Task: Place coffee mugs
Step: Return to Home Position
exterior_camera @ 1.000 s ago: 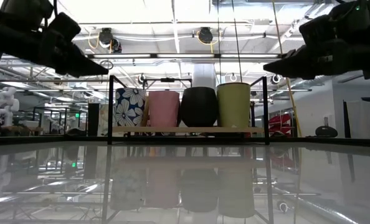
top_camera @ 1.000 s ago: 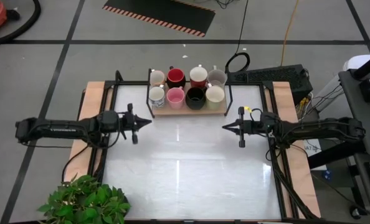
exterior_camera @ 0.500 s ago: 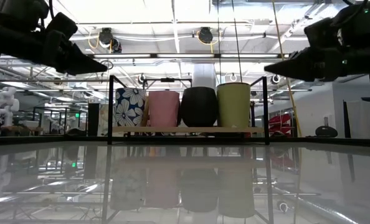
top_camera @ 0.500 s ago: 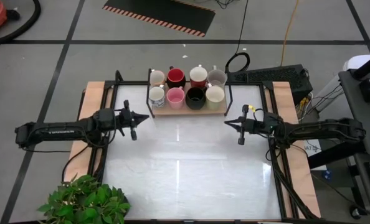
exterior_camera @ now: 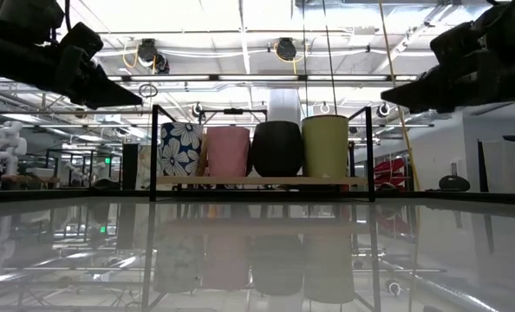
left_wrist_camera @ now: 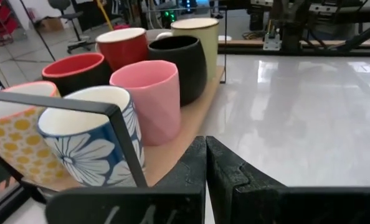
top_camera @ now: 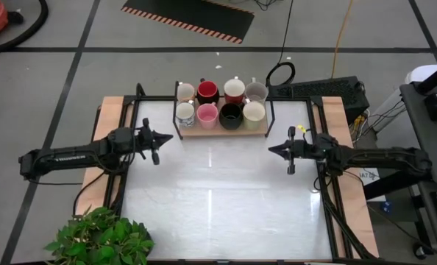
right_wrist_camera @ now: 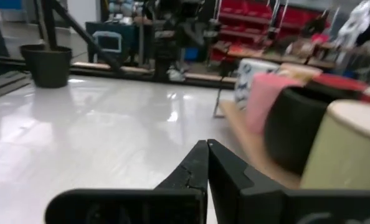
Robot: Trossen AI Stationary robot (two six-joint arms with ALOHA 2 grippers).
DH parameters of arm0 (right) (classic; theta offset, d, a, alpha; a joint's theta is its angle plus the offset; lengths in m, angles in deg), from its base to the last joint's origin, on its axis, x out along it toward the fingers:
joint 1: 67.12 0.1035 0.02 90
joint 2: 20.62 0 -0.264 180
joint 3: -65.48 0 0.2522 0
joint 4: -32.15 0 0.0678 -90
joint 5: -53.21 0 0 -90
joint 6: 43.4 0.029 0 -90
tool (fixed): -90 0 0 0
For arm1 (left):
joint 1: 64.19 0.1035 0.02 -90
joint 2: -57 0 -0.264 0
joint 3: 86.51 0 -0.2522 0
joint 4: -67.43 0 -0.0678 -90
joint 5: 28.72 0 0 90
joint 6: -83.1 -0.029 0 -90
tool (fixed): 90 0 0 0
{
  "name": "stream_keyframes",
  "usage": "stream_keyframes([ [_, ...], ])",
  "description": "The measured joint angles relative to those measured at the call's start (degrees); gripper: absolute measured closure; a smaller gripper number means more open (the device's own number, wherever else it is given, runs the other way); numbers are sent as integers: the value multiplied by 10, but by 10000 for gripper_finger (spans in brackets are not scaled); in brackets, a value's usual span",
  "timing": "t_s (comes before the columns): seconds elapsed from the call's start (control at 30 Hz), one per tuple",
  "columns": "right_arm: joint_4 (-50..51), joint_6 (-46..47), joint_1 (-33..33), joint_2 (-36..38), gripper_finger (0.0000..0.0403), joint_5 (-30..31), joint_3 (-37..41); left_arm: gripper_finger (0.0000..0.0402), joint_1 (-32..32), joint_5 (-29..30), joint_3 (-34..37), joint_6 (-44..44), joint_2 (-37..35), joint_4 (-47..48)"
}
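Eight coffee mugs stand upright in two rows on a wooden tray at the table's far edge. The near row holds a blue-flowered mug, a pink one, a black one and a cream one. Behind them are a yellow-patterned mug, a red-and-black one, a reddish one and a grey one. My left gripper hovers shut, just left of the tray's near left corner. My right gripper hovers shut near the tray's right end, slightly nearer.
A black metal frame stands around the tray, with upright posts at its corners. A green potted plant sits at the table's near left corner. Glossy white table surface stretches between and in front of the arms.
My left gripper has drifted toward the table's far edge and slightly back to the left, staying shut. My right gripper has pulled back a little toward the table's right edge, staying shut. The mugs have not moved.
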Motion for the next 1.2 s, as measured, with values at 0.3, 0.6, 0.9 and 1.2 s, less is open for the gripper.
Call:
stream_keyframes([
  [0.3,69,39,75,84,403,60,1,400,-6,0,0,49,0,31],
  [0.6,86,20,177,100,403,178,1,400,-22,-1,0,69,0,57],
  [0.9,173,3,208,187,403,97,-20,400,-25,-1,-1,65,0,51],
  [1.2,279,-8,199,296,403,44,-25,400,-25,-1,-1,69,0,48],
])
